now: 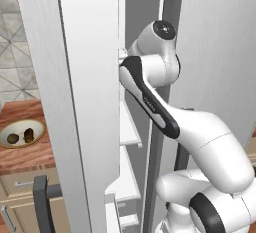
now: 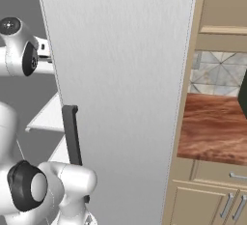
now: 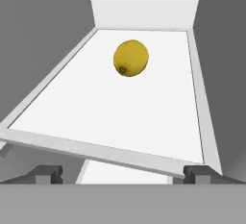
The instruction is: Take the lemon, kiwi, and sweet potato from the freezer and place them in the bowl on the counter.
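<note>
Tall white-grey freezer (image 1: 90, 102) with white inner shelves, filling the middle of the left base view, one door swung open. Long dark grey bar handle (image 2: 71, 134) low on the left of the right base view. White robot arm (image 1: 200, 137) climbing from the lower right of the left base view and reaching up into the open freezer near the top middle.

Reddish-brown wood-grain counter (image 1: 22, 154) on a beige cabinet, at the left edge of the left base view. On it, a shallow round cream-white bowl with a tan rim (image 1: 20, 122), holding two small dark brown lumps (image 1: 21, 136). Too small to tell which foods.

Flat white shelf (image 3: 120, 117) across the middle of the hand view, with a raised front lip running across the lower part. Small round bright yellow lemon (image 3: 130, 58) resting on that shelf, in the upper middle of the hand view, far back near the rear wall.

Two-finger claw (image 3: 124, 174) at the bottom of the hand view, its two dark tips set far apart, wide open and gripping nothing.

Lemon straight ahead of the claw and well apart from it, a touch right of the middle line, past the shelf's front lip. Nearly round, slightly longer up and down in the frame. Probably a straight reach forward over the lip next, then a squeeze on the lemon's sides.
</note>
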